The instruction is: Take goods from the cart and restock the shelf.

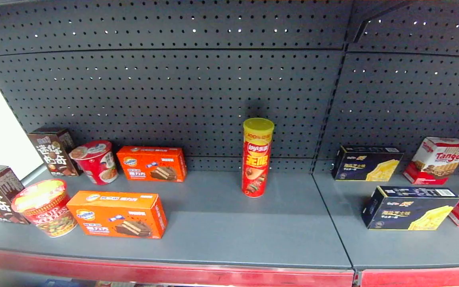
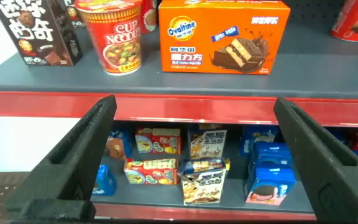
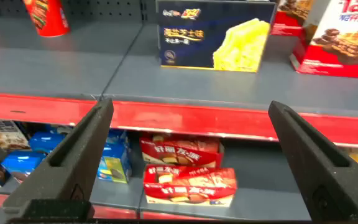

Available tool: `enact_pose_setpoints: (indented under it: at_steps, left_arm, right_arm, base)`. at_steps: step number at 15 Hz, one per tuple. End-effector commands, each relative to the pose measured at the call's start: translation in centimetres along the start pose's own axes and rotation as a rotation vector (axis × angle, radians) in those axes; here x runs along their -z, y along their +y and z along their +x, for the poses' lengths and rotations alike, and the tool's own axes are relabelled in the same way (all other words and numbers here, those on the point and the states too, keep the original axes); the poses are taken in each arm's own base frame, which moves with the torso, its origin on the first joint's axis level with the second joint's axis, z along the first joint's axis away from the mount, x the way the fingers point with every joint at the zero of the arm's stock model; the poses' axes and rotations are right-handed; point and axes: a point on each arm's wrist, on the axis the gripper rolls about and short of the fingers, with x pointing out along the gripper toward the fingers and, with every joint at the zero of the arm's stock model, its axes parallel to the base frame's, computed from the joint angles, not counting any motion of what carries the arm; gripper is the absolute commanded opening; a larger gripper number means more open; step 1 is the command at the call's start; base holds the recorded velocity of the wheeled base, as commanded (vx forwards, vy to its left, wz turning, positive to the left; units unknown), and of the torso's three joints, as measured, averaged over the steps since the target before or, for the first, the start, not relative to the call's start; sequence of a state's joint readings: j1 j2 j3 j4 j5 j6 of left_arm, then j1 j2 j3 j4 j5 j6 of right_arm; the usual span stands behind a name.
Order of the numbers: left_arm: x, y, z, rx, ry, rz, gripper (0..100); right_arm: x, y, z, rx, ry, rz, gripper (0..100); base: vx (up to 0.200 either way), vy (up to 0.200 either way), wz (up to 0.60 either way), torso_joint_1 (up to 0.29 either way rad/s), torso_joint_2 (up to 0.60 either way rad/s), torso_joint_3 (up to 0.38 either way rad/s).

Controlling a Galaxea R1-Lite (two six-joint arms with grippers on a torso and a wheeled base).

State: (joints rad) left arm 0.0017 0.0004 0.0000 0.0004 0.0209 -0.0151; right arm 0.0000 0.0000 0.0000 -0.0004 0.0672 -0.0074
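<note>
Head view. Q: What stands on the grey shelf (image 1: 229, 239)?
A: A red chip can (image 1: 257, 157) with a yellow lid stands upright near the pegboard back wall (image 1: 165, 99). Left of the can lie two orange boxes (image 1: 118, 214), one behind the other. Farther left of the can stand two noodle cups (image 1: 45, 207) and two brown boxes (image 1: 54, 151). Right of the can, past the shelf seam, lie two dark blue boxes (image 1: 408, 208). Farthest from the can are two red-and-white wafer boxes (image 1: 436, 160).

Left wrist view. Q: How is the left tool set?
A: The left tool (image 2: 194, 102) is spread wide with nothing between its fingers. It sits before the shelf's red front edge, on the orange-box side of the can. A lower shelf (image 2: 234, 193) beneath carries small packs.

Right wrist view. Q: And the right tool?
A: The right tool (image 3: 191, 106) is likewise spread wide and empty. It sits before the same red edge, right of the can, facing a dark blue box.
</note>
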Motion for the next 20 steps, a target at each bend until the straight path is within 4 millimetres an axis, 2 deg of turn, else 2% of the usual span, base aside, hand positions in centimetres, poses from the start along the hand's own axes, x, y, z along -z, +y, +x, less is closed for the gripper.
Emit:
enact_pose_setpoints:
  at_steps: [1, 20]
  left_arm:
    - [0.00, 0.01, 0.00, -0.002, -0.001, 0.000, 100]
    - [-0.02, 0.00, 0.00, -0.002, -0.002, 0.000, 100]
  right_arm:
    - [0.00, 0.00, 0.00, 0.000, 0.000, 0.000, 100]
    - [0.00, 0.00, 0.00, 0.000, 0.000, 0.000, 100]
  base:
    - [0.000, 0.000, 0.60, -0.012, 0.00, 0.002]
    - [0.000, 0.000, 0.60, 0.005, 0.00, 0.001]
